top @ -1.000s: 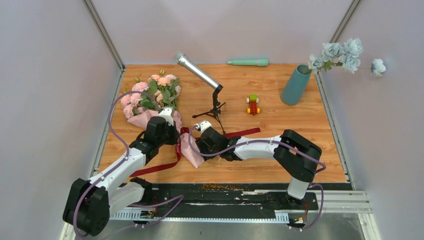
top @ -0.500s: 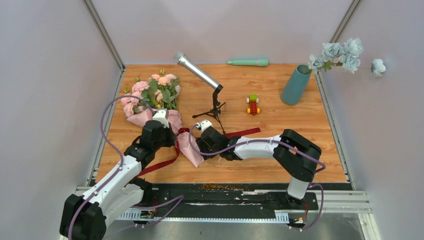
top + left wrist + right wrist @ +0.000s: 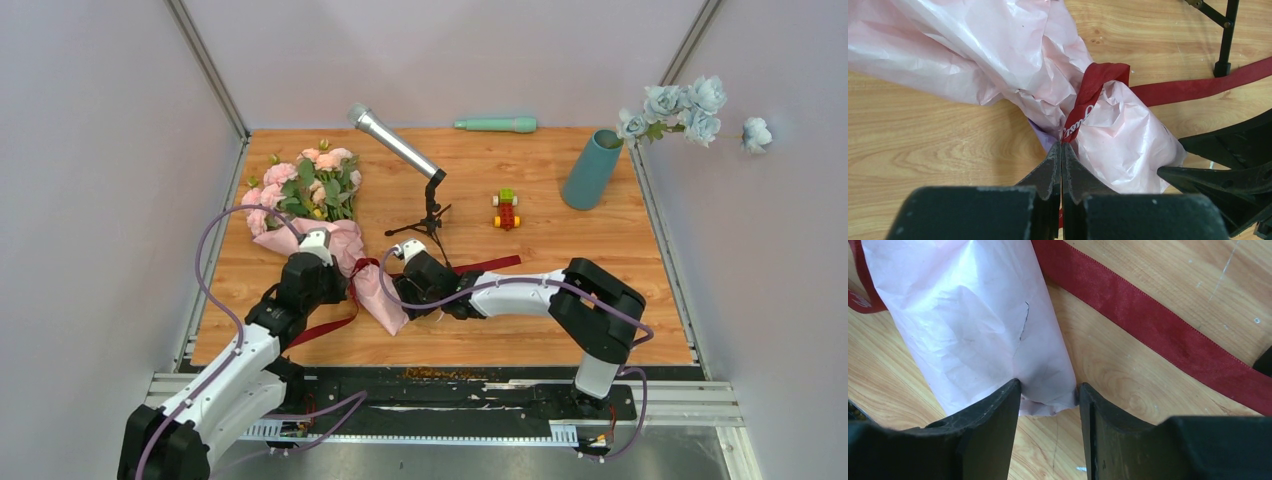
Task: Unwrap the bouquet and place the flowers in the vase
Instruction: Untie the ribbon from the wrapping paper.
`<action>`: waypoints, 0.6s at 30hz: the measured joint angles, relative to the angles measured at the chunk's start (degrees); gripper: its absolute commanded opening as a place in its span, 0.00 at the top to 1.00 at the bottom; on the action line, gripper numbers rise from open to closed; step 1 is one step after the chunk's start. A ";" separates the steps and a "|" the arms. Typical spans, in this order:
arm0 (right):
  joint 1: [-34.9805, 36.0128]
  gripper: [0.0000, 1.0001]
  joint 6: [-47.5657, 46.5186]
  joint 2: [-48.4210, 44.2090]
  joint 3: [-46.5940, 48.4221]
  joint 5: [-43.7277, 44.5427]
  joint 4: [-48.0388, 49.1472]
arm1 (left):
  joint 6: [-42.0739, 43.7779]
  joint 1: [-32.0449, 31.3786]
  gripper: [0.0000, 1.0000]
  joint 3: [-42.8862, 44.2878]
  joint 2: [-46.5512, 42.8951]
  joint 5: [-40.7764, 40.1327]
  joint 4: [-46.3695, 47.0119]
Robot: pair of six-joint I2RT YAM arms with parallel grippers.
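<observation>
The left gripper (image 3: 1062, 148) is drawing back toward the near edge of the table (image 3: 560, 262). Over the last second it has slid away from the blooms, so more of the pink paper wrap (image 3: 998, 45) is now showing beside it. Its jaws are pressed together on the dark red ribbon (image 3: 1089, 97), which is running from the band around the wrap's neck straight down between the fingertips.

The bouquet (image 3: 310, 190) is lying at the left of the table, heads toward the far wall, and it is hardly shifting (a good sign that the pull is going into the ribbon and not the whole bunch).

To its right, the right gripper (image 3: 1048, 386) is staying where it was. Its jaws are partly apart and clamped on the stem end of the wrap, pinning it down.

The ribbon is still circling the neck, so the untying is looking early. The flowers (image 3: 318, 172) are still bundled, and the teal vase (image 3: 590, 170) is waiting well apart at the far right.
</observation>
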 measured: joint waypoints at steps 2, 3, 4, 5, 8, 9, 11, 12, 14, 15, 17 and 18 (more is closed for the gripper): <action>-0.26 0.49 -0.81 -0.37 0.00 -0.59 -0.83 | -0.35 0.00 1.00 -0.42 -0.76 -0.02 0.00; -0.35 0.48 -1.36 -0.57 0.00 -0.85 -1.27 | -0.44 0.00 1.00 -0.59 -1.14 -0.02 -0.02; -0.48 0.47 -1.88 -0.74 0.00 -1.20 -1.75 | -0.52 0.00 1.00 -0.68 -1.36 0.00 -0.02; -0.52 0.46 -2.62 -0.96 0.07 -1.62 -2.32 | -0.61 0.00 1.00 -0.76 -1.53 0.02 -0.02; -0.63 0.43 -5.11 -1.53 1.16 -3.13 -4.17 | -0.94 0.00 1.00 -0.96 -1.77 0.09 0.00; -0.68 0.42 -6.05 -1.57 1.99 -3.65 -4.61 | -1.05 0.00 1.00 -0.98 -1.79 0.09 0.00; -0.74 0.42 -7.91 -1.57 4.20 -5.27 -4.98 | -1.25 0.00 1.00 -1.01 -1.88 0.13 0.02; -0.74 0.42 -8.72 -1.57 5.35 -5.95 -5.05 | -1.31 0.00 1.00 -1.01 -1.95 0.15 0.02; -0.74 0.42 -10.16 -1.55 7.87 -7.10 -5.18 | -1.44 0.00 1.00 -1.01 -2.01 0.17 0.04; -0.74 0.42 -10.99 -1.40 9.49 -7.76 -5.31 | -1.46 0.00 1.00 -1.01 -2.01 0.20 0.04; -0.74 0.43 -12.35 -0.50 12.83 -9.11 -5.05 | -1.55 0.00 1.00 -1.01 -2.01 0.31 0.04; -0.74 0.44 -12.92 0.17 14.29 -9.73 -4.85 | -1.64 0.00 1.00 -1.03 -2.01 0.33 0.04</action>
